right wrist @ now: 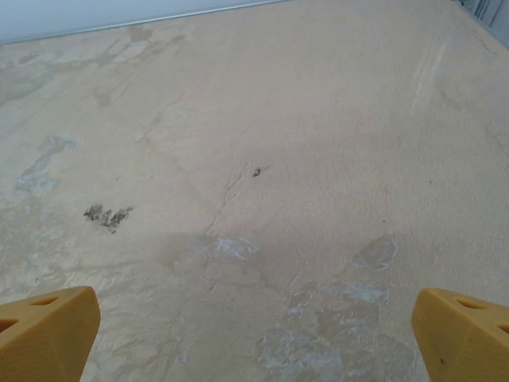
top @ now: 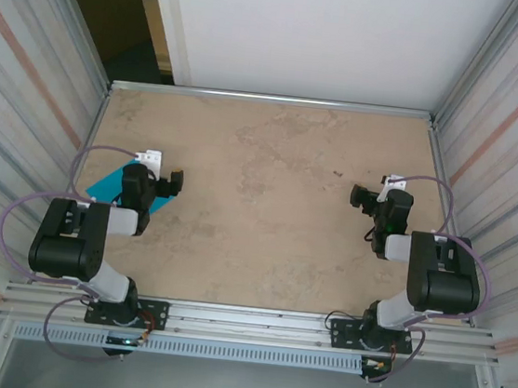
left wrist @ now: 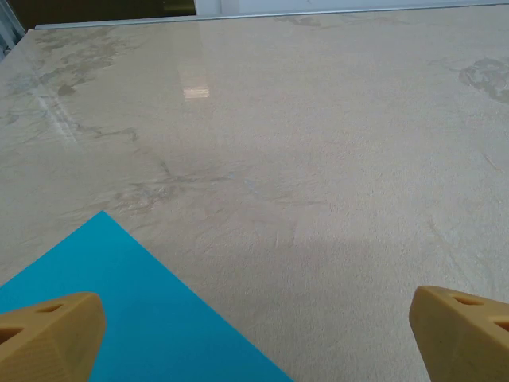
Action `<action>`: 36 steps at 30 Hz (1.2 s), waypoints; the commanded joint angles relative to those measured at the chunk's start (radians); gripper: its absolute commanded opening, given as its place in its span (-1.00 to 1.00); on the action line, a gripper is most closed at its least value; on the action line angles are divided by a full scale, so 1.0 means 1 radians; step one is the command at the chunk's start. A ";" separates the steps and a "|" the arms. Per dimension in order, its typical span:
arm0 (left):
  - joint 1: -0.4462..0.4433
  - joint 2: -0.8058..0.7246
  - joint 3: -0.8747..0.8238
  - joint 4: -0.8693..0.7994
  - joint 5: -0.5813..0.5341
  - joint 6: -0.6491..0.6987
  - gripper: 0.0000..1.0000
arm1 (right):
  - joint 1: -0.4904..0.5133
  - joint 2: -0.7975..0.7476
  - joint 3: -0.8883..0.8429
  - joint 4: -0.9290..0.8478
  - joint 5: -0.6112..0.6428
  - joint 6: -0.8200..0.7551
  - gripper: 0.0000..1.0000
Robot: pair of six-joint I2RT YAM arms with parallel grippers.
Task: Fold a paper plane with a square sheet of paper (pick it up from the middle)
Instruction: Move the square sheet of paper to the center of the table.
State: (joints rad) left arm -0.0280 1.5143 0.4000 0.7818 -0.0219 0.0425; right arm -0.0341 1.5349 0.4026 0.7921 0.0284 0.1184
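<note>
The square sheet of paper is bright teal and lies flat and unfolded on the left side of the table, partly covered by my left arm. In the left wrist view one corner of the sheet points away from me, and my left finger tip hangs over it. My left gripper is open, with bare table and the sheet's right edge between its tan fingertips. My right gripper stands open over bare table on the right side, holding nothing.
The beige stone-look table is boxed in by ribbed metal walls left and right and a metal rail at the far edge. A small dark stain marks the surface ahead of the right gripper.
</note>
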 commanded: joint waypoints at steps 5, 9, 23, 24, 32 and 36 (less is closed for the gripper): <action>0.000 -0.002 0.008 0.014 0.001 0.020 0.97 | -0.007 0.005 0.007 0.005 -0.002 -0.026 0.98; 0.000 -0.002 0.008 0.016 0.002 0.019 0.97 | -0.005 0.004 0.005 0.004 -0.002 -0.026 0.98; 0.000 0.001 0.012 0.011 0.003 0.020 0.97 | -0.009 0.008 0.010 -0.001 -0.008 -0.022 0.98; 0.000 0.000 0.012 0.011 0.003 0.019 0.97 | -0.009 0.008 0.010 -0.002 -0.008 -0.022 0.98; 0.002 -0.008 0.002 0.025 0.029 0.031 0.97 | -0.007 0.002 0.000 0.012 -0.007 -0.025 0.98; -0.003 -0.109 -0.018 -0.023 -0.012 0.016 0.97 | 0.002 -0.095 0.029 -0.111 0.011 -0.031 0.98</action>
State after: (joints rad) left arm -0.0280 1.4929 0.3954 0.7731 -0.0162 0.0494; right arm -0.0338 1.5131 0.4030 0.7578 0.0288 0.1177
